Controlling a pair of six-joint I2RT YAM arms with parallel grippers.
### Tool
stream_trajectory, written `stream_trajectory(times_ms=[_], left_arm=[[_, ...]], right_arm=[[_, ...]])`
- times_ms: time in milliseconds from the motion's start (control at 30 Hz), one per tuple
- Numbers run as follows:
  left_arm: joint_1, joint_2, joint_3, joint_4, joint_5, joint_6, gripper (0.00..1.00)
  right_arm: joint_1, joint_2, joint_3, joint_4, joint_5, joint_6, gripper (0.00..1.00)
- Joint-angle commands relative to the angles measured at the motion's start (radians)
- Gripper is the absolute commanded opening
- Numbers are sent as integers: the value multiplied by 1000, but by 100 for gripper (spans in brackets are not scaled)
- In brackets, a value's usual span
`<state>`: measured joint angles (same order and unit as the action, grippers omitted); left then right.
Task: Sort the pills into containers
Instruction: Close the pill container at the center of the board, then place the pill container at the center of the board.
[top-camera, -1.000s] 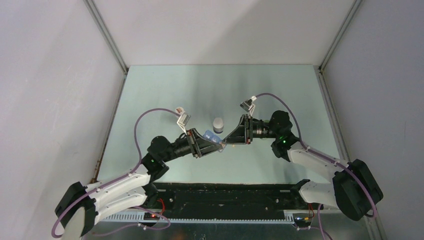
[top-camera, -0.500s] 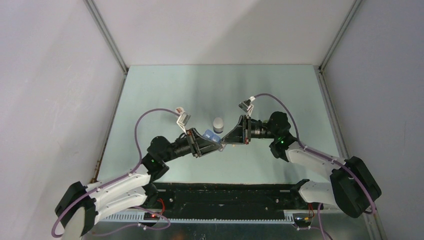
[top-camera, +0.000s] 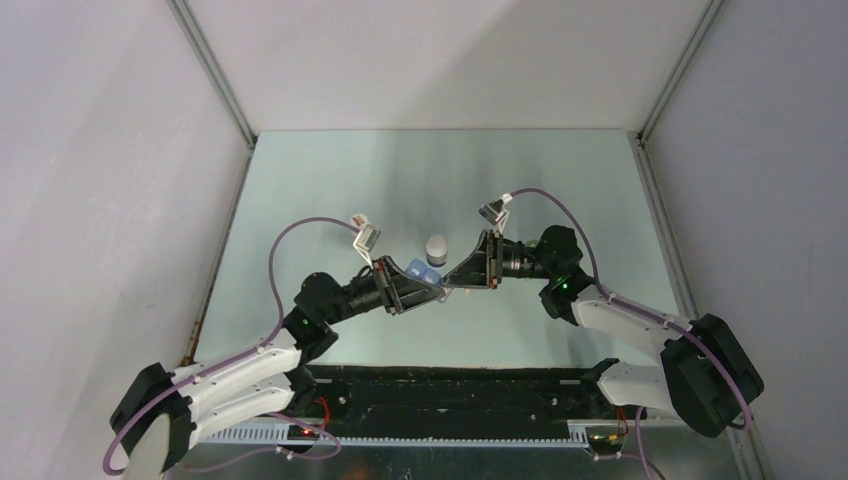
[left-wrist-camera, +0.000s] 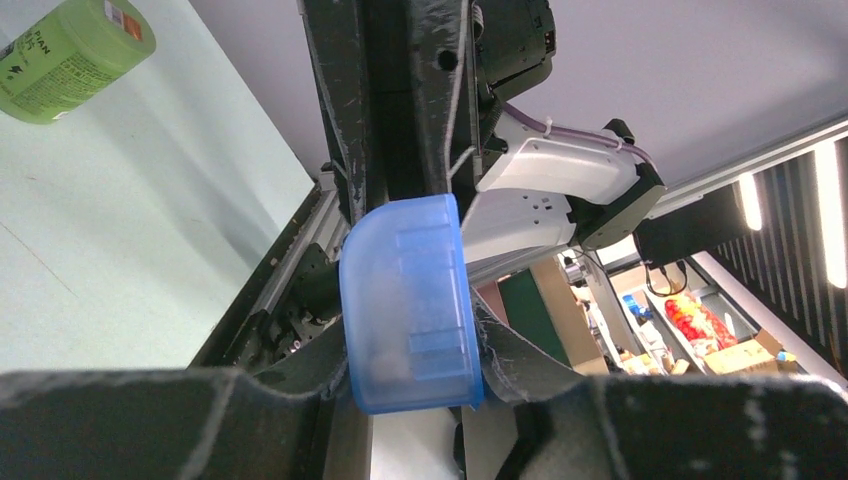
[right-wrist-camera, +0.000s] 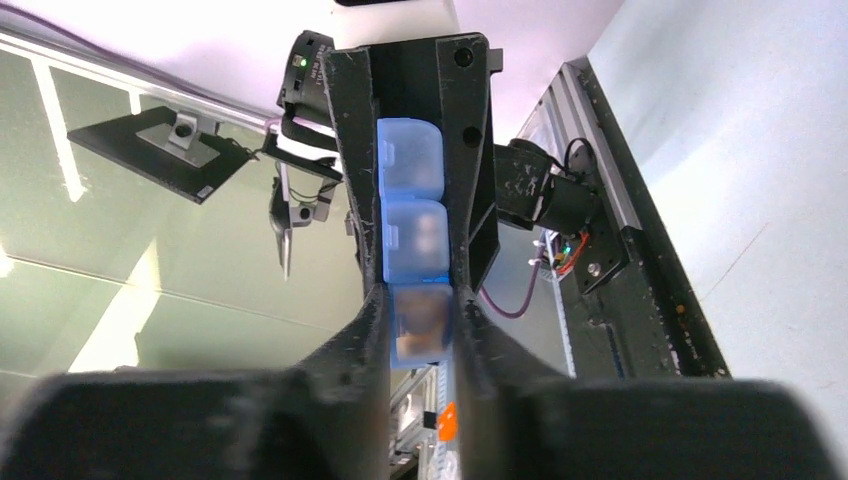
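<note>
Over the table (top-camera: 330, 190), left claw (top-camera: 436, 290) and right claw (top-camera: 452, 286) reaching inward, both clamped on pill box (left-wrist-camera: 405, 300)

pill box (right-wrist-camera: 412, 215): translucent blue
bottle (left-wrist-camera: 65, 60): lime green, printed label
worktop (top-camera: 330, 190): pale mint
walls (top-camera: 100, 150): white
right arm link (left-wrist-camera: 555, 172): white

The top view is evenly, softly lit and sharp; the table (top-camera: 330, 180) carries a pale sheen beyond the box (top-camera: 421, 269). In both wrist views the box is fairly sharp and the fingers (left-wrist-camera: 150, 420) before it blur into dark masses. Strip lights (left-wrist-camera: 828, 200) glare right of it in the left one.
</note>
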<state>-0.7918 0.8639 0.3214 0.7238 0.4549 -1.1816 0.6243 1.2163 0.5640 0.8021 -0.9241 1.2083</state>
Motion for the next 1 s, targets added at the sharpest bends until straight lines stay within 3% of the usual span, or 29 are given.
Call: stream_trajectory(times_ms=[0, 67, 133, 300, 467, 567, 633, 700, 767, 833, 967], left_arm=[[-3, -2, 4, 114, 9, 41, 0], [-1, 1, 2, 111, 10, 42, 0], [1, 2, -1, 104, 10, 44, 0], [7, 14, -2, 97, 11, 46, 1], [10, 21, -1, 86, 8, 49, 2], [14, 19, -1, 76, 5, 46, 5], [18, 17, -1, 69, -1, 45, 14], [20, 11, -1, 59, -9, 45, 38], [23, 2, -4, 44, -23, 49, 56], [26, -12, -7, 19, -42, 59, 68], [27, -57, -6, -61, -83, 93, 82]], right_arm=[[4, -12, -3, 28, 3, 77, 32], [3, -17, -3, 33, 10, 79, 40], [-1, -24, -3, 29, 15, 77, 41], [0, -25, -3, 6, 5, 57, 30], [5, -38, -3, -23, 7, 31, 26], [9, -41, -3, -28, 2, 22, 12], [13, -41, -3, -27, 0, 16, 1], [17, -41, -3, -36, 8, 7, 0], [17, -42, -3, -51, 18, -5, 0], [16, -41, -3, -66, 31, -17, 0], [14, -39, -3, -101, 59, -38, 0]])
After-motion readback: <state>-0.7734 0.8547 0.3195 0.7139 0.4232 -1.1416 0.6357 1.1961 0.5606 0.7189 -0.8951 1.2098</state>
